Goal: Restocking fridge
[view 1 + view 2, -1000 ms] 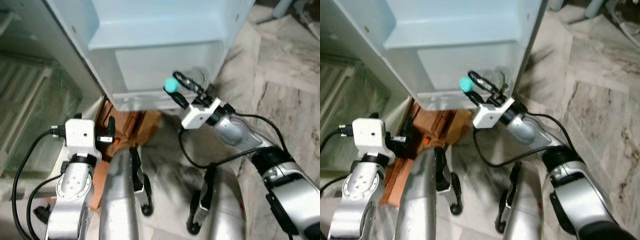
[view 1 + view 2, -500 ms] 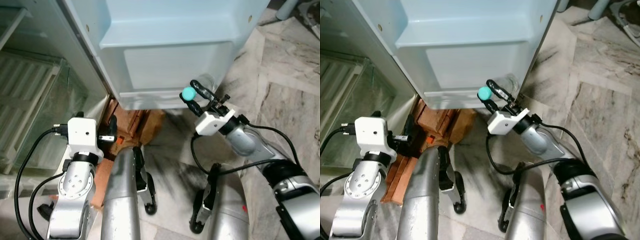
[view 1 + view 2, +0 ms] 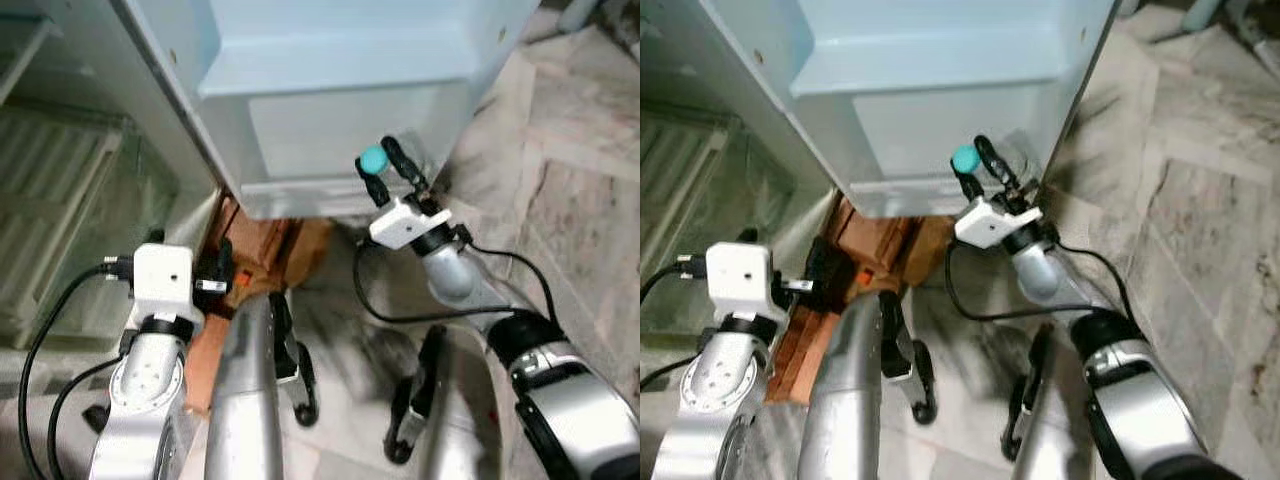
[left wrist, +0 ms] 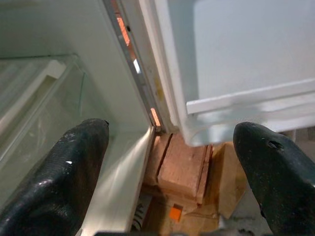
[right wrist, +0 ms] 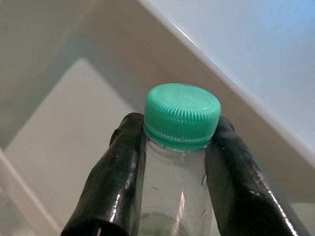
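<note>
Close to the fridge door [image 3: 330, 90], the right gripper [image 5: 170, 162] clamps the bottle [image 5: 174, 191] between its fingers just under the green cap [image 5: 182, 115], while the left gripper [image 4: 172, 172] hangs spread open.

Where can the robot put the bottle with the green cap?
The right gripper holds the bottle by the neck, just under its green cap. Bare room seems to be the lowest door shelf, between its pale front wall and the door edge, and the shelf above. Lower down it is crowded: bricks under the fridge.
</note>
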### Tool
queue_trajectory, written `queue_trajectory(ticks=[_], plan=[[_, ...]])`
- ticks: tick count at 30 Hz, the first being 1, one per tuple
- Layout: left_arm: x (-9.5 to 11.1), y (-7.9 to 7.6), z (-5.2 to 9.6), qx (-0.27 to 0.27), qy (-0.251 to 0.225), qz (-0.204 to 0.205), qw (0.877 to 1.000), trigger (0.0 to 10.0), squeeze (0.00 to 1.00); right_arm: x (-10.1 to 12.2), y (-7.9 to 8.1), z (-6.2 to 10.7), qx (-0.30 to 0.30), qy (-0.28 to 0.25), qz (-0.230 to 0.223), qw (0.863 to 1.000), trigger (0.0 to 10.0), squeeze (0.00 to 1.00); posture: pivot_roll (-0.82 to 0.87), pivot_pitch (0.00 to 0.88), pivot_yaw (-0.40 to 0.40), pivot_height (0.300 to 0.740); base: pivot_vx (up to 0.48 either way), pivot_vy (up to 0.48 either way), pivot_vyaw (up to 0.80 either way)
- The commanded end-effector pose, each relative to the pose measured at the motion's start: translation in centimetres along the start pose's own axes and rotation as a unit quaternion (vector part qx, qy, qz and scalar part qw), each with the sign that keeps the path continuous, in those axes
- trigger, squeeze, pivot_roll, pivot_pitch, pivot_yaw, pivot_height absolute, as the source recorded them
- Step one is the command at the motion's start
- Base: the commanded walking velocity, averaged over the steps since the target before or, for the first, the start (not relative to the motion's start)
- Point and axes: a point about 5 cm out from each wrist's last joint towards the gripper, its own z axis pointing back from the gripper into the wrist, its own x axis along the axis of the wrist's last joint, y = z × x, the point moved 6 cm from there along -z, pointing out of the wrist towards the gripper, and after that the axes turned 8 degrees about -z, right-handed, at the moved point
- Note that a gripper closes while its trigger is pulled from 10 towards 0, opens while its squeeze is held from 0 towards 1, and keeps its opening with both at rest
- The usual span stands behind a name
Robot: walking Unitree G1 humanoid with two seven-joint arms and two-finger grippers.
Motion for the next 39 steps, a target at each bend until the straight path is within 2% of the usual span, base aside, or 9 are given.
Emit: queue_trajectory(ticks=[1, 8, 15, 20, 27, 28, 29, 30, 39], plan=[[-0.2, 0.1, 0.4, 0.002, 0.008, -0.008, 1.000, 10.0, 0.00, 0.6, -1.3, -0.8, -0.026, -0.015, 0.016, 0.999, 10.0, 0.00, 0.21, 0.394, 0.078, 0.562, 0.000, 0.000, 0.00], [-0.1, 0.4, 1.1, 0.007, 0.011, -0.016, 1.000, 10.0, 0.00, 2.9, -0.5, -3.7, -0.038, -0.048, 0.001, 0.998, 10.0, 0.00, 0.23, 0.424, 0.081, 0.562, 0.000, 0.000, 0.00], [-0.2, 0.1, 2.2, -0.004, 0.024, -0.018, 1.000, 10.0, 0.00, -2.8, -0.8, -2.5, -0.101, 0.125, -0.070, 0.984, 10.0, 0.00, 0.25, 0.449, 0.081, 0.562, 0.000, 0.000, 0.00], [-0.1, -0.3, 2.0, -0.017, 0.020, -0.025, 0.999, 10.0, 0.00, -7.5, -1.9, 0.6, -0.175, 0.264, -0.149, 0.937, 10.0, 0.00, 0.24, 0.446, 0.086, 0.562, 0.000, 0.000, 0.00], [0.0, -0.7, 1.5, -0.023, 0.017, -0.023, 0.999, 10.0, 0.00, -10.3, -3.6, 2.8, -0.235, 0.338, -0.197, 0.890, 10.0, 0.00, 0.22, 0.432, 0.080, 0.562, 0.000, 0.000, 0.00], [0.1, -0.8, 1.5, -0.024, 0.015, -0.022, 0.999, 10.0, 0.00, -10.5, -4.0, 2.9, -0.240, 0.340, -0.200, 0.887, 10.0, 0.36, 0.22, 0.432, 0.080, 0.562, 0.000, 0.000, 0.00], [0.1, -0.8, 1.5, -0.024, 0.015, -0.022, 0.999, 10.0, 0.00, -10.5, -4.0, 2.9, -0.240, 0.340, -0.200, 0.887, 10.0, 0.36, 0.22, 0.432, 0.080, 0.562, 0.000, 0.000, 0.00], [0.1, -0.9, 1.4, -0.025, 0.015, -0.021, 0.999, 10.0, 0.00, -10.6, -4.2, 3.0, -0.245, 0.343, -0.204, 0.884, 10.0, 0.99, 0.23, 0.424, 0.078, 0.562, 0.000, 0.000, 0.00], [0.2, -1.0, 0.7, -0.028, 0.010, -0.022, 0.999, 10.0, 0.00, -10.4, -4.8, 2.3, -0.250, 0.339, -0.219, 0.880, 10.0, 1.00, 0.22, 0.391, 0.073, 0.562, 0.000, 0.000, 0.00]])
